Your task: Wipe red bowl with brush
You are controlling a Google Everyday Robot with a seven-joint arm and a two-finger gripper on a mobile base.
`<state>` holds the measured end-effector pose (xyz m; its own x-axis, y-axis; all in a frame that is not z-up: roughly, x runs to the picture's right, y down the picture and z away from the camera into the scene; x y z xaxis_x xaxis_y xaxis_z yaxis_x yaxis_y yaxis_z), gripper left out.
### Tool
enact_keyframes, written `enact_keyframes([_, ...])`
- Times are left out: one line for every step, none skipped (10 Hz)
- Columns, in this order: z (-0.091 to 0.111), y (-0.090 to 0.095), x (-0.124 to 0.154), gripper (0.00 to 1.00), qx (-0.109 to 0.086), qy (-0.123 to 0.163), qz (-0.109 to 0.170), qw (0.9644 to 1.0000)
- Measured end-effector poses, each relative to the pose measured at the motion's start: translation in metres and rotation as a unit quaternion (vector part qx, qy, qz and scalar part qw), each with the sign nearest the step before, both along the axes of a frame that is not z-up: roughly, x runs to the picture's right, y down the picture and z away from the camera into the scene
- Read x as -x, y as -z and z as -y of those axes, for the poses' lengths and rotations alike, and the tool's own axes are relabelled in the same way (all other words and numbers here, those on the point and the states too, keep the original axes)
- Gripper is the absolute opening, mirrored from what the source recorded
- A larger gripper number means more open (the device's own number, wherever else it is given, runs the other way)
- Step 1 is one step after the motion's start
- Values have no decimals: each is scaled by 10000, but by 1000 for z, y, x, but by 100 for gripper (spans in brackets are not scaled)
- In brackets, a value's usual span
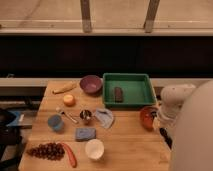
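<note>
The red bowl (148, 117) sits on the wooden table (125, 145) near its right edge, just in front of the green tray's right corner. My gripper (160, 120) is at the bowl's right rim, under the white arm (173, 100), which comes in from the right and partly hides it. A slim dark shape (165, 136) slants down and right from the gripper and looks like the brush's black handle. The brush's pale head is hidden.
A green tray (131, 101) holds a brown block (118, 93). To its left are a purple bowl (91, 84), a banana (65, 88) and an orange (69, 100). In front are a blue cup (55, 122), spoon (67, 116), metal cup (85, 116), cloth (105, 118), blue sponge (85, 133), white cup (94, 148), grapes (44, 150) and chili (71, 155).
</note>
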<state>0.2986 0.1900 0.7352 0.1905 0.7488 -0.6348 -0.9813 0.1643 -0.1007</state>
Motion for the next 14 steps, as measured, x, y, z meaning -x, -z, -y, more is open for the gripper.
enact_keyframes([7, -2, 4, 0, -69, 35, 21, 10000])
enact_keyframes([14, -4, 7, 0, -140, 74, 55, 9999])
enact_keyframes([20, -5, 11, 0, -211, 117, 106, 9997])
enact_keyframes([27, -6, 19, 0, -281, 191, 192, 9992])
enact_keyframes([33, -8, 32, 0, -346, 281, 308, 9985])
enact_keyframes([36, -8, 42, 0, -404, 343, 424, 9977])
enact_keyframes([36, -4, 49, 0, -439, 396, 509, 9970])
enact_keyframes([34, -1, 61, 0, -468, 452, 628, 9959])
enact_keyframes([29, 4, 69, 0, -484, 460, 720, 9952])
enact_keyframes([20, 11, 70, 0, -464, 483, 774, 9947])
enact_keyframes([12, 14, 72, 0, -445, 449, 834, 9945])
enact_keyframes([6, 16, 69, 0, -437, 363, 872, 9946])
enact_keyframes([3, 15, 64, 0, -459, 247, 894, 9946])
enact_keyframes([-2, 15, 55, 0, -498, 93, 906, 9946])
